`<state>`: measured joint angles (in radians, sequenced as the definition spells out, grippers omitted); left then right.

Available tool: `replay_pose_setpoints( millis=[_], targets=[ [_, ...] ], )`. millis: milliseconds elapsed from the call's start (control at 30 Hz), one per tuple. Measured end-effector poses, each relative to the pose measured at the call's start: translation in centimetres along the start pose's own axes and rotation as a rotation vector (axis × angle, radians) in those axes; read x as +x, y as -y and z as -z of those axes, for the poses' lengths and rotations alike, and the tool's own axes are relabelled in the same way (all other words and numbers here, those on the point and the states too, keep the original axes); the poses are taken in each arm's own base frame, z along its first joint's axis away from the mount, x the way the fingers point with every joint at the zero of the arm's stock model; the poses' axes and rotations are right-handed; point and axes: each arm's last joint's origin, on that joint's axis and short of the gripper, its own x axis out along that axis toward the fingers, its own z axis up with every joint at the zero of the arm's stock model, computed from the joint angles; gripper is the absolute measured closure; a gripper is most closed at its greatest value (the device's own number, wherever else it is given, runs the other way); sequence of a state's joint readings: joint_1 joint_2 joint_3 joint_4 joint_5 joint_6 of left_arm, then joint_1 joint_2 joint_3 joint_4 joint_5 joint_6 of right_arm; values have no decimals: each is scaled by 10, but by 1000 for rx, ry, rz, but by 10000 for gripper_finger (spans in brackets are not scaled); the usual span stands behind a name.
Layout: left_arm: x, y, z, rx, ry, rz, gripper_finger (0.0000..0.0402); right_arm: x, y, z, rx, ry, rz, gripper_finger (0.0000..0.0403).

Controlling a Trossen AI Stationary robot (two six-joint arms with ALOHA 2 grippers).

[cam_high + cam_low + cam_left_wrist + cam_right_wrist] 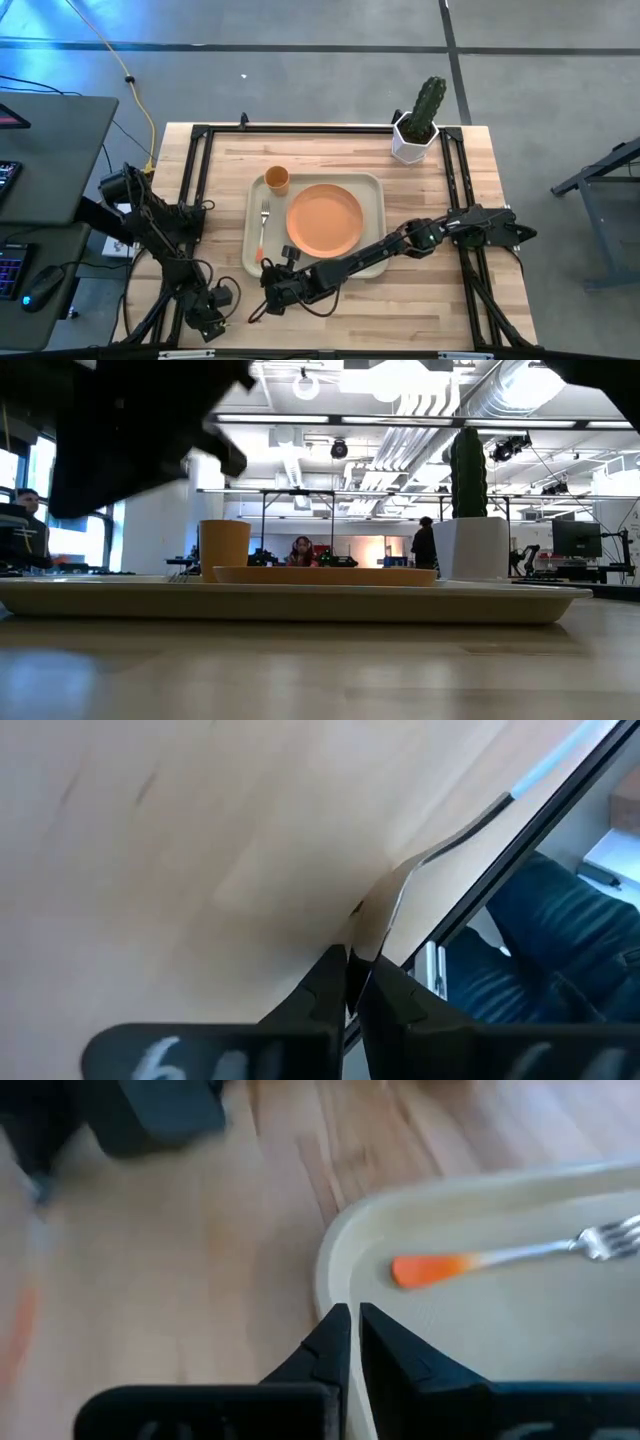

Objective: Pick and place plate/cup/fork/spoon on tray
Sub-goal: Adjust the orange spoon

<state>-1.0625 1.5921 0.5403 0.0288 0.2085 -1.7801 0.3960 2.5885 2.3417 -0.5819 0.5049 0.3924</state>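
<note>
Orange plastic fills most of the cream tray (375, 215), which sits in the middle of the wooden table (470, 300). The plate (325, 219) lies flat on the tray's right half. The cup (277, 180) stands upright in the tray's far left corner, just beside the plate's far left edge. The fork (264, 228) lies along the tray's left side, tines toward the far edge and orange handle toward the near edge; the right wrist view shows it resting on the tray floor close to the rounded near left corner. The spoon is clearly seen in the left wrist view.

The right arm reaches across the near part of the table, and the right gripper (272, 285) sits just off the tray's near left corner, over bare wood. In its wrist view its fingertips (337, 1330) are pressed together with nothing between them, right at the tray's rim. The left gripper (208, 322) waits at the near left edge of the table, well apart from the tray; its fingers (330, 982) are closed too, on the spoon, and possibly touching the wood, though the angle is too poor to be sure.

A white pot with a cactus (418, 125) stands at the far right of the table.
</note>
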Motion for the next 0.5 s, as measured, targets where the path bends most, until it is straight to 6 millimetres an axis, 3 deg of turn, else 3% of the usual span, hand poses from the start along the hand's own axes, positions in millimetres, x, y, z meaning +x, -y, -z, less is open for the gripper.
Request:
replay_pose_setpoints(
  millis=[233,400,500],
  targets=[
    [-9,2,-3,70,25,15,398,-21,22,-33,194,40,-48,336],
    [-23,-5,-2,94,47,-47,398,-14,38,-38,226,-5,-79,292],
    [-30,-11,0,84,39,-114,398,-6,55,-39,345,-18,-13,276]
  ],
)
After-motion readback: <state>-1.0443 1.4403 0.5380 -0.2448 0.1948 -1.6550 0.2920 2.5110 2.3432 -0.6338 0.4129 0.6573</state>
